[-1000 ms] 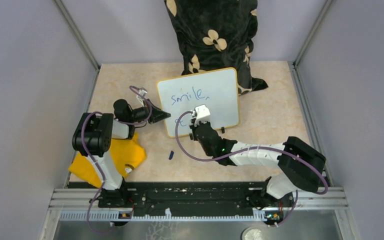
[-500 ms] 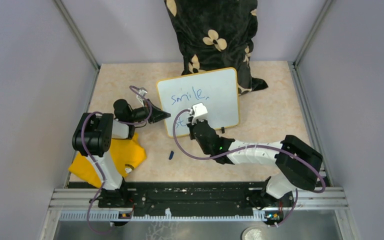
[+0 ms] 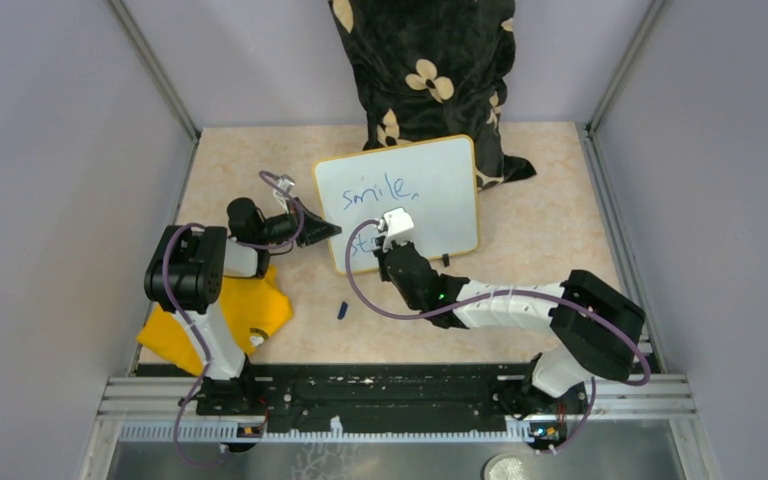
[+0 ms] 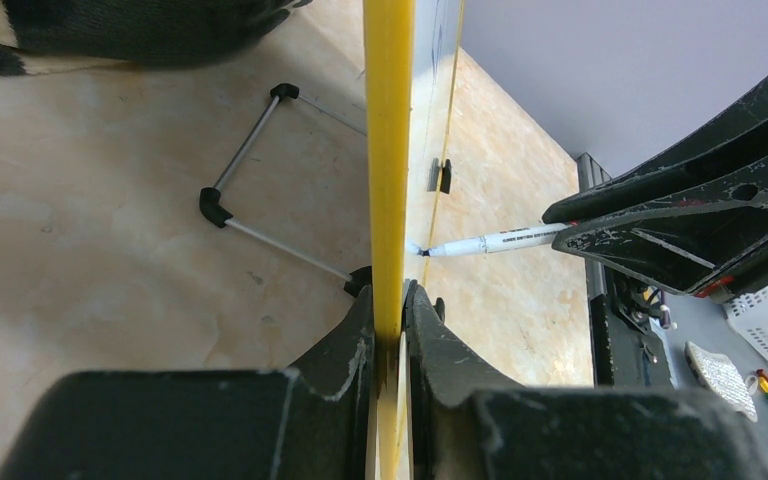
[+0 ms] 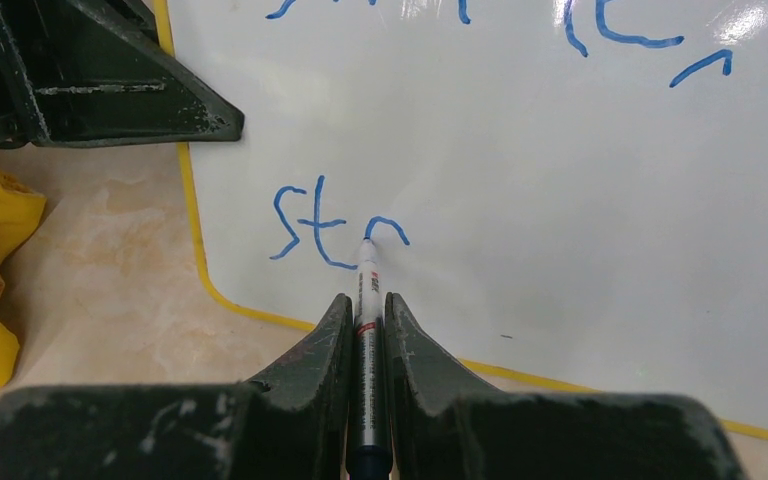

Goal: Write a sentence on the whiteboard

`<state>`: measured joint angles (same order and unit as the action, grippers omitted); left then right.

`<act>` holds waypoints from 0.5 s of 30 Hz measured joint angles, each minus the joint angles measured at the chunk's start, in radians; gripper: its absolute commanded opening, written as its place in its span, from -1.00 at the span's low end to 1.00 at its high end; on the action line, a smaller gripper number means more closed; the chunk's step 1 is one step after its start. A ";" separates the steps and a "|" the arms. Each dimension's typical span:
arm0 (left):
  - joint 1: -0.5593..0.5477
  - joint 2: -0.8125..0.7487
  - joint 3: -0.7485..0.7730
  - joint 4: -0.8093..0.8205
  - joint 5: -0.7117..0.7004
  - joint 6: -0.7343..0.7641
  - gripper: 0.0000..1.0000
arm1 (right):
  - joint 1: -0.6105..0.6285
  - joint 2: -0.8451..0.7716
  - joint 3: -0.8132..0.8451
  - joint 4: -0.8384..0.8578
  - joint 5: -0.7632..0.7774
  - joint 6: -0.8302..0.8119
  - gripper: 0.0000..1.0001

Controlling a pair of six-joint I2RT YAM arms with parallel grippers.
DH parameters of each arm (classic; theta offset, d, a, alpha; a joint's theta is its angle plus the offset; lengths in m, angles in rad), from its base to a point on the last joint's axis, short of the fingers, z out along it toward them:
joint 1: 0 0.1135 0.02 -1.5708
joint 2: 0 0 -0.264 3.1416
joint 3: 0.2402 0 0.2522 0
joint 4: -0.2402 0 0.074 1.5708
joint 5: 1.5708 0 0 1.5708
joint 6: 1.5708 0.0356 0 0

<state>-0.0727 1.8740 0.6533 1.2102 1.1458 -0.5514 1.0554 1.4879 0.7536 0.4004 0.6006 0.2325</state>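
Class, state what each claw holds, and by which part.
Left claw pinches the yellow-rimmed white whiteboard by its side rim; right claw grips the white blue-ink marker by its barrel.

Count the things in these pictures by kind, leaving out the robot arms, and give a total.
whiteboard: 1
marker: 1
cloths: 2 (yellow cloth, black floral cloth)
small blue piece: 1
Total: 5, plus a white basket, a white pad and some coloured pens off the table

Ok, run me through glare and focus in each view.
Right wrist: glare patches at the top of the whiteboard, writing sharp, right gripper soft up close. Left wrist: left gripper blurred, marker crisp. Top external: even light, faint shadows, no glare.
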 measured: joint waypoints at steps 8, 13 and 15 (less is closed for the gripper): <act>-0.001 0.000 0.000 -0.002 0.000 0.002 -1.00 | 0.000 0.000 -0.001 -0.005 0.001 0.005 -1.00; -0.001 0.000 0.001 -0.002 0.000 0.002 -1.00 | 0.000 -0.002 -0.003 -0.010 0.003 0.005 -1.00; -0.001 0.000 0.001 -0.003 0.000 0.002 -1.00 | 0.000 -0.006 -0.010 -0.016 0.004 0.005 -1.00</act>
<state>-0.0734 1.8740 0.6540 1.2076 1.1458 -0.5491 1.0554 1.4815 0.7441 0.3847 0.6048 0.2375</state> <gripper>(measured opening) 0.162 0.126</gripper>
